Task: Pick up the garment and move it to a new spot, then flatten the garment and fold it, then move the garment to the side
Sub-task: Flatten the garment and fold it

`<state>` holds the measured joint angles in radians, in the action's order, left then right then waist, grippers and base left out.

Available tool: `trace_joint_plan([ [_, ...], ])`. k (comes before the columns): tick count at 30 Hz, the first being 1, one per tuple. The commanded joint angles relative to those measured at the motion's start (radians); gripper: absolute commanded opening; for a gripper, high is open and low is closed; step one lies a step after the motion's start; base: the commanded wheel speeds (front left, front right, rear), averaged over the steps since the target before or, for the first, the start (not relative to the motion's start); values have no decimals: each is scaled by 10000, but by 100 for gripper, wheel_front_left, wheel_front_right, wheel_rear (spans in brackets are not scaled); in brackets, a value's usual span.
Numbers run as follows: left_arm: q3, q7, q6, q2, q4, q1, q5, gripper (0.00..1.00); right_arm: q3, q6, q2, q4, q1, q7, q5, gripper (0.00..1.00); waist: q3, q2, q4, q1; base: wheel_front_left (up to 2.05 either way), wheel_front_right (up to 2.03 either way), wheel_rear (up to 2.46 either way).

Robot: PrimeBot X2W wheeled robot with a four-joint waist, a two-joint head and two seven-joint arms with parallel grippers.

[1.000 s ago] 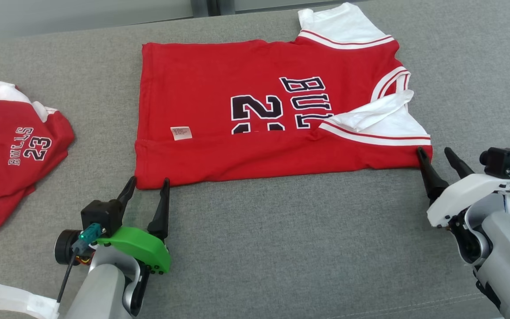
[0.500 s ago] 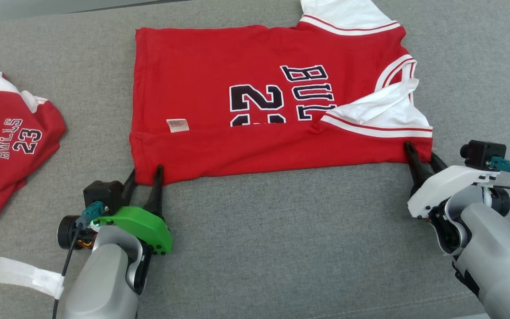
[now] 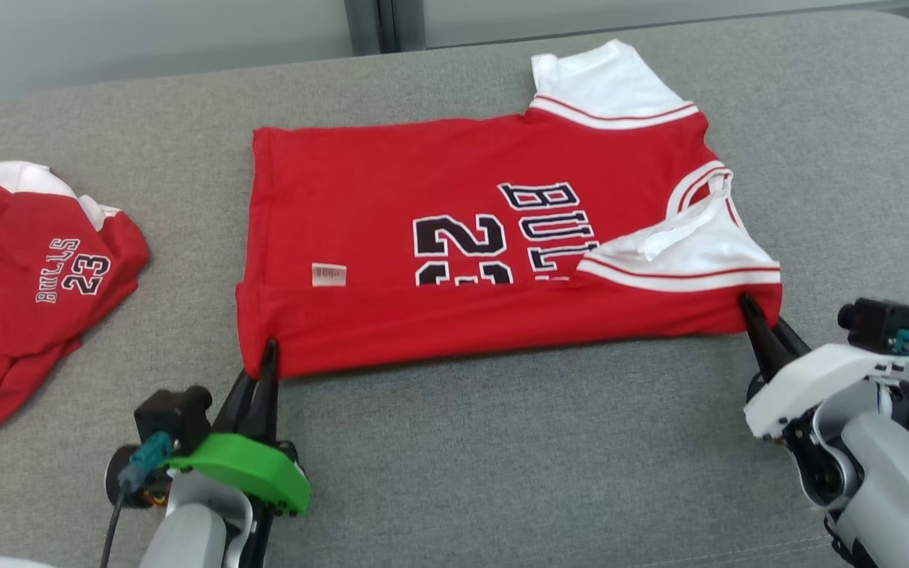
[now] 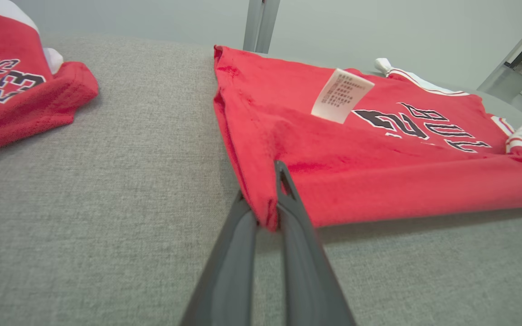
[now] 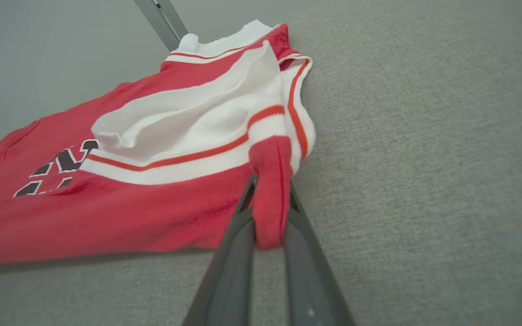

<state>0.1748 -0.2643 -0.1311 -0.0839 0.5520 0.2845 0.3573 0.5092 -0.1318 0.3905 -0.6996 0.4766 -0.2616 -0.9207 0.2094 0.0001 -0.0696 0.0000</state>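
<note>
The garment (image 3: 454, 260) is a red jersey with white sleeves and black lettering, lying partly folded on the grey cushion, its near edge a doubled fold. My left gripper (image 3: 267, 353) is shut on the garment's near left corner; the left wrist view shows the red cloth (image 4: 268, 213) pinched between the dark fingers. At the near right corner my right gripper (image 3: 756, 309) is shut on the fold, with a red tuck of cloth (image 5: 270, 199) squeezed between its fingers below the white sleeve (image 5: 188, 117). A white care label (image 4: 341, 95) sticks up from the cloth.
A second red jersey (image 3: 20, 276) lies crumpled at the left of the grey cushion (image 3: 502, 457). Behind the cushion is a pale wall with a grey post (image 3: 364, 24). The cushion's edge curves away at the far right.
Both grippers went from open beside the near corners to shut on them. The head camera shifted, so the whole scene sits differently in the picture.
</note>
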Motion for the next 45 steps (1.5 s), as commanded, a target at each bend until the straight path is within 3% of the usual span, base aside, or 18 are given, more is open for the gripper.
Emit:
trace_joint_plan([
  [1, -101, 2, 21, -34, -240, -490, -86, 0, -171, 21, 149, 229, -534, -44, 42, 0, -366, -1, 22, 0, 0, 0, 0],
  [8, -491, 2, 194, 150, -1100, -2122, 41, 0, -761, 23, 314, 1418, -2569, -47, -34, 0, -590, -1, 88, 0, 0, 0, 0],
  [16, -390, 2, 157, 241, -1128, -2766, -33, 0, -1494, 29, 163, 2202, -4143, 296, 156, 0, -629, -1, 84, 0, 0, 0, 0],
  [17, -384, 2, 155, 248, -1104, -2751, -53, 37, -1577, 29, 116, 2249, -4182, 325, 235, 7, -629, -1, 70, 0, 0, 0, 0],
  [18, -391, 2, 181, 261, -1092, -2721, -82, 100, -1672, 29, 49, 2299, -4220, 358, 327, 56, -634, -1, 47, 0, 0, 0, 0],
  [19, -402, 2, 193, 270, -1070, -2703, -103, 100, -1738, 27, -26, 2323, -4260, 391, 391, 100, -643, -1, 30, 0, 0, 0, 0],
  [29, -1048, 2, 461, 311, -1912, -2378, -349, 100, -2806, 18, -699, 2891, -3863, 102, 1838, 100, -1034, -1, 75, 0, 0, 0, 0],
  [45, -1809, 3, 515, 312, -3481, -1732, -1776, 100, -4008, 18, -1820, 5079, -3894, -43, 4718, 100, -1488, -1, 311, 0, 0, 0, 0],
])
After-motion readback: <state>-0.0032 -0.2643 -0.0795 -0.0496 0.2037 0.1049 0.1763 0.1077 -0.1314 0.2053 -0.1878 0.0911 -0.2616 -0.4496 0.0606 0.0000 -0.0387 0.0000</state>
